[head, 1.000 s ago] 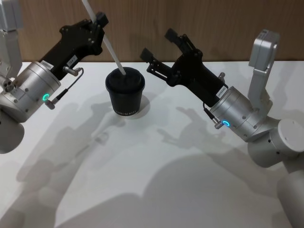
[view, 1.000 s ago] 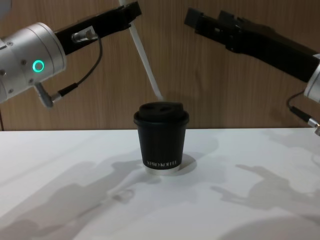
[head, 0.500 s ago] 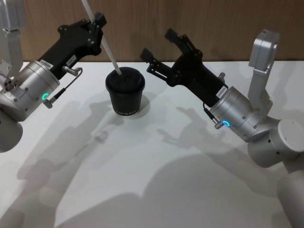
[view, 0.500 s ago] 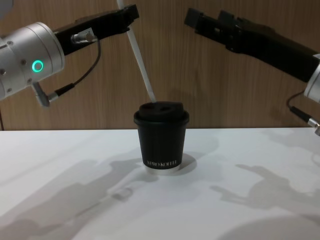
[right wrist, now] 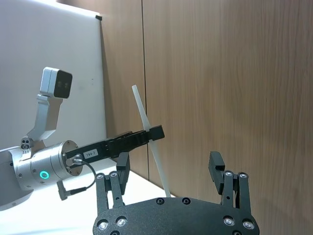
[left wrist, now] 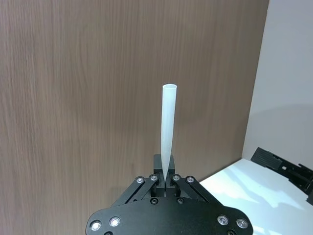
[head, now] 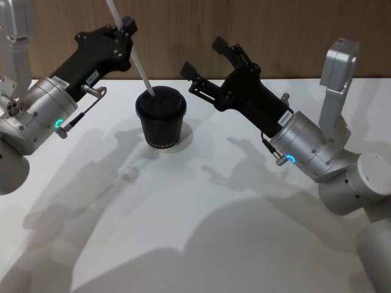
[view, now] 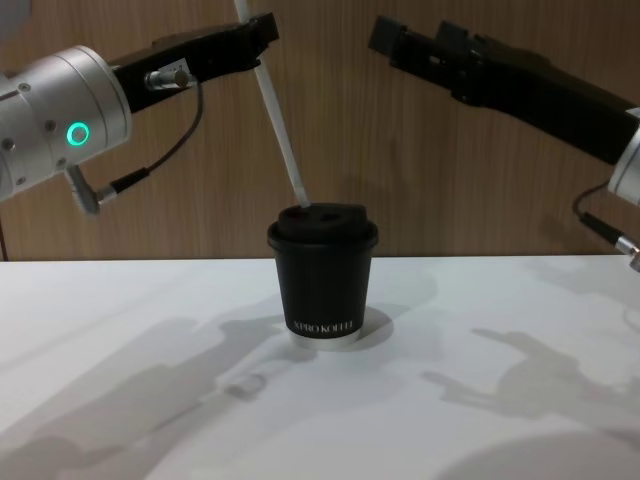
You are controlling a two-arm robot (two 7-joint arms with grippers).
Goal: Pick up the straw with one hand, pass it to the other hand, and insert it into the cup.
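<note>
The black cup (head: 160, 122) with its lid stands on the white table (head: 201, 232), also seen from the side in the chest view (view: 322, 275). My left gripper (head: 125, 27) is shut on the white straw (head: 137, 55), held tilted above and left of the cup. The straw's lower tip rests at the left part of the lid (view: 300, 200); whether it is in the hole I cannot tell. From the left wrist, the straw (left wrist: 167, 122) rises out of the shut fingers (left wrist: 165, 176). My right gripper (head: 203, 56) hangs open to the right of the cup, holding nothing.
A wooden wall (head: 275, 30) stands close behind the table. The right wrist view looks across at the left gripper (right wrist: 155, 133) with the straw (right wrist: 143, 115). Only shadows lie on the table in front of the cup.
The left gripper has shifted slightly left, carrying the straw's lower tip from the lid's middle towards its left side. The right arm has not moved.
</note>
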